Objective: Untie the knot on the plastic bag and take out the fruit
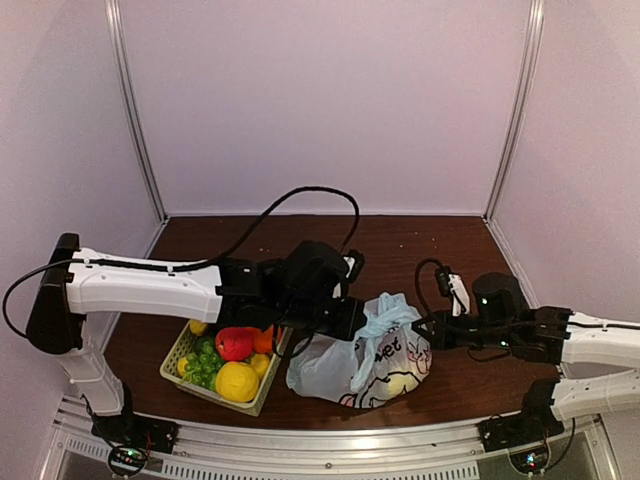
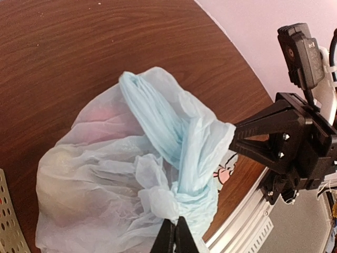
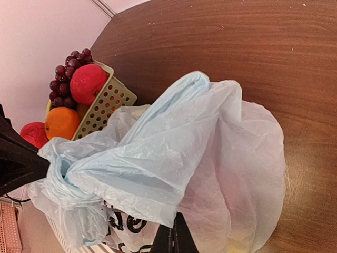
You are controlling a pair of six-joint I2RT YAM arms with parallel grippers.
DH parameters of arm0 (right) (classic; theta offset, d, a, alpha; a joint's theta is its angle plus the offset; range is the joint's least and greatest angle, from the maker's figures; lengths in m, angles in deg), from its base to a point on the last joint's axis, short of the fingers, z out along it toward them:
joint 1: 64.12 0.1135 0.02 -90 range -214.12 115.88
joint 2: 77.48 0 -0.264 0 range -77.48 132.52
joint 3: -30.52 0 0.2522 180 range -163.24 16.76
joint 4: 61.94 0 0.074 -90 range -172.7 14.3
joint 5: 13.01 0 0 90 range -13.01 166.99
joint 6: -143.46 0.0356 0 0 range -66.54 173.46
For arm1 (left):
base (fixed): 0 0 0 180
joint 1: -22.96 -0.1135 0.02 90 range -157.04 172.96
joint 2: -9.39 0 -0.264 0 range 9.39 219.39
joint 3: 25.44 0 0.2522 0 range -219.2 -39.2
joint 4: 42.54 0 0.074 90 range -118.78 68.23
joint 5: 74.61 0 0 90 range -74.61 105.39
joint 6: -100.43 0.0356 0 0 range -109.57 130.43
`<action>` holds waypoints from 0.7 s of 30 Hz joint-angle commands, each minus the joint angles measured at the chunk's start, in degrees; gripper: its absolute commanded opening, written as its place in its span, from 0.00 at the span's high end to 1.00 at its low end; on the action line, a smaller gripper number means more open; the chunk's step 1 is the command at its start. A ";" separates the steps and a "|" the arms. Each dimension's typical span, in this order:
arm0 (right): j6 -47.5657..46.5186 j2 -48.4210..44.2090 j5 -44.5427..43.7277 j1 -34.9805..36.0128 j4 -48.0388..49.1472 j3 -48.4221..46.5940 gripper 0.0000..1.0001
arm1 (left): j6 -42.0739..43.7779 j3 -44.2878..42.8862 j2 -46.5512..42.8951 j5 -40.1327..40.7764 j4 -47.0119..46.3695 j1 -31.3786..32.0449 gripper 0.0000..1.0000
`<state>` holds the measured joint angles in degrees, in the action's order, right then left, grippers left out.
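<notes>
The pale blue translucent plastic bag (image 1: 345, 368) lies on the brown table, right of the basket. Its knot (image 2: 187, 187) is a bunched twist of the two handles at the top of the bag. My left gripper (image 2: 175, 232) is shut, its tips pinching a whitish ear of film just beside the knot. From the other side, my right gripper (image 3: 172, 238) is shut on the edge of a blue handle fold. In the left wrist view the right gripper (image 2: 235, 138) meets that fold. Fruit inside the bag shows only as dim yellow and pinkish-red shapes through the film.
A perforated yellow-green basket (image 1: 175, 365) stands left of the bag, a small gap away from it. It holds a red fruit (image 1: 234, 343), a yellow one (image 1: 237, 381), green grapes (image 1: 205, 362) and dark grapes (image 3: 66, 74). The metal rail (image 2: 247, 221) runs along the near table edge.
</notes>
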<state>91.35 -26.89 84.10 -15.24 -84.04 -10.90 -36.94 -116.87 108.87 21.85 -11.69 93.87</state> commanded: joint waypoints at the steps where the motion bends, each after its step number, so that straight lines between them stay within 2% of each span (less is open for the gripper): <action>1: 3.68 -1.37 -2.92 -0.02 0.71 3.60 1.00 | -1.61 3.97 -3.02 0.66 -0.98 -0.50 1.00; 8: 1.56 -3.10 -0.54 -0.01 0.18 1.71 1.00 | -1.97 5.27 -2.95 -1.63 -4.73 -0.51 1.00; 16: -2.75 -5.92 1.46 -0.02 -4.50 -3.61 0.42 | -1.65 5.36 -2.98 -2.47 -5.48 -0.44 1.00; 18: -3.50 -5.57 0.70 -0.02 -5.10 -5.02 0.33 | -1.70 5.48 -3.00 -2.57 -5.56 -0.43 1.00; 21: -4.58 -3.38 -0.34 0.01 -5.72 -6.88 0.27 | -1.78 5.66 -3.00 -2.68 -5.93 -0.52 1.00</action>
<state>89.18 -32.07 84.89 -15.26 -87.23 -14.90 -38.34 -112.04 107.45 19.99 -15.32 93.81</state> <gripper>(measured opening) 0.704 0.005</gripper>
